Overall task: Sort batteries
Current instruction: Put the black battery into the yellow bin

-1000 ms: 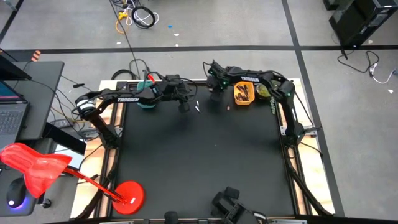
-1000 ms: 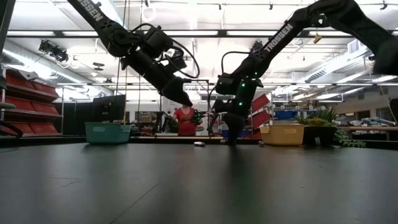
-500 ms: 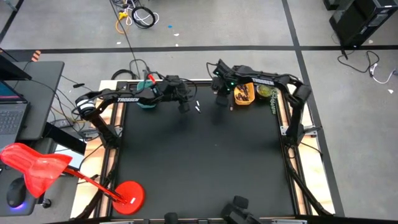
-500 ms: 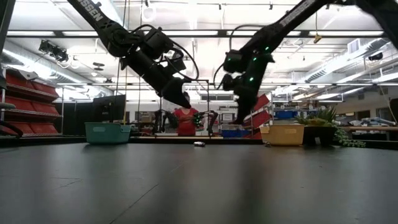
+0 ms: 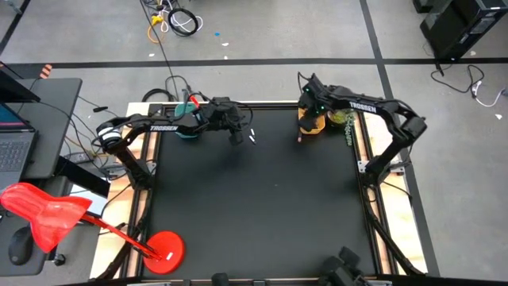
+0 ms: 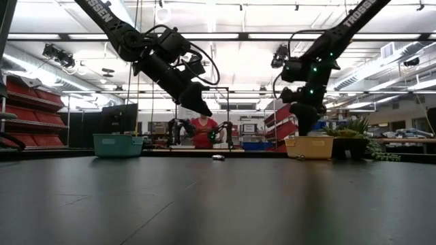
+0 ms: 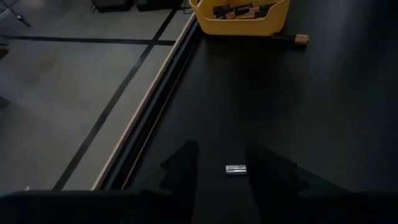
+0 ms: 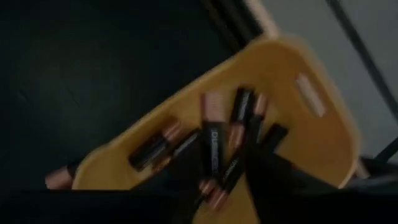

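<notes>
High view: left gripper (image 5: 236,136) sits at the table's (image 5: 254,206) 12 o'clock, near the far edge, with two pale batteries (image 5: 252,137) just at its 3 o'clock. Left wrist view puts one pale battery (image 7: 236,169) flat on the mat, framed in the gap between the parted fingers (image 7: 183,165). The opening is narrow and nothing is held. Low view has the gripper raised well off the mat. My read is that it is lined up over that cell for a straight drop and pinch, with the gap set only slightly wider than the battery.

Right gripper (image 5: 312,117) hangs over the yellow tray (image 5: 311,129) at the table's 1 o'clock. Low view shows it just above the rim, which I take as a drop-off position. Its wrist view is smeared, so I cannot tell whether it is spread or still gripping a cell.

Containers:
- The yellow tray holds a loose heap of dark batteries (image 8: 214,146) with coppery ends, lying crossed in no order.
- One stray dark battery (image 7: 292,39) lies on the mat just outside the tray wall, at about the tray's 7 o'clock in the high view. It has not been sorted yet.
- The teal tray (image 5: 184,133) is at the table's 11 o'clock, partly under the left arm, and its contents are not visible.

Going by colour, the pale cells likely belong in the teal tray.
</notes>
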Available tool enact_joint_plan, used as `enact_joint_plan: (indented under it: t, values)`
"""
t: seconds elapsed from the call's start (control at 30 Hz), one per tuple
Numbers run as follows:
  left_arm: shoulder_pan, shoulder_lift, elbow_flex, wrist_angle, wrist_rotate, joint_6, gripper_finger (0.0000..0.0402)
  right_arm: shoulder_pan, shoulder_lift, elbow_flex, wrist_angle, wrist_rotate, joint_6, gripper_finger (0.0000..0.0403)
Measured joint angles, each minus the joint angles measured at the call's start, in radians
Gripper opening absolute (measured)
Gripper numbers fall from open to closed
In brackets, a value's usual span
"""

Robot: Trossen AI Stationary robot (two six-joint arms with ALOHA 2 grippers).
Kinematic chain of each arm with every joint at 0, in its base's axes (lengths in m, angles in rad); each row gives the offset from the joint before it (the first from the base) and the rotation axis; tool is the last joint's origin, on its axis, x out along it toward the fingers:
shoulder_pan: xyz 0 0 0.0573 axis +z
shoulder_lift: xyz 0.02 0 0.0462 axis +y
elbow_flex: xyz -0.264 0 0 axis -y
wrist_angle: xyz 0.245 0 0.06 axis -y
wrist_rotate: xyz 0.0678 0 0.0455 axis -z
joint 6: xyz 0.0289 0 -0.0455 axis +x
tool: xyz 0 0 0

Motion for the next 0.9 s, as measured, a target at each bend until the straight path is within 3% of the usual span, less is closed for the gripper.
enact_joint_plan:
  t: [0.13, 0.23, 0.5, 0.63, 0.9]
  values:
    - [0.000, 0.000, 0.000, -0.006, 0.000, -0.019, 0.0140, -0.002, -0.004, -0.004, -0.046, 0.000, 0.038, 0.0210]
    - [0.000, 0.000, 0.000, -0.012, 0.000, -0.021, 0.0140, 0.026, -0.033, -0.001, -0.046, 0.011, 0.063, 0.0240]
    - [0.000, 0.000, 0.000, -0.015, 0.000, -0.027, 0.0140, 0.229, -0.084, -0.042, -0.040, -0.018, 0.073, 0.0212]
    - [0.000, 0.000, 0.000, -0.015, 0.000, -0.045, 0.0140, 0.322, -0.084, -0.109, -0.023, -0.030, 0.193, 0.0194]
    - [0.000, 0.000, 0.000, -0.011, 0.000, -0.050, 0.0140, 0.299, -0.082, -0.184, 0.065, -0.009, 0.447, 0.0184]
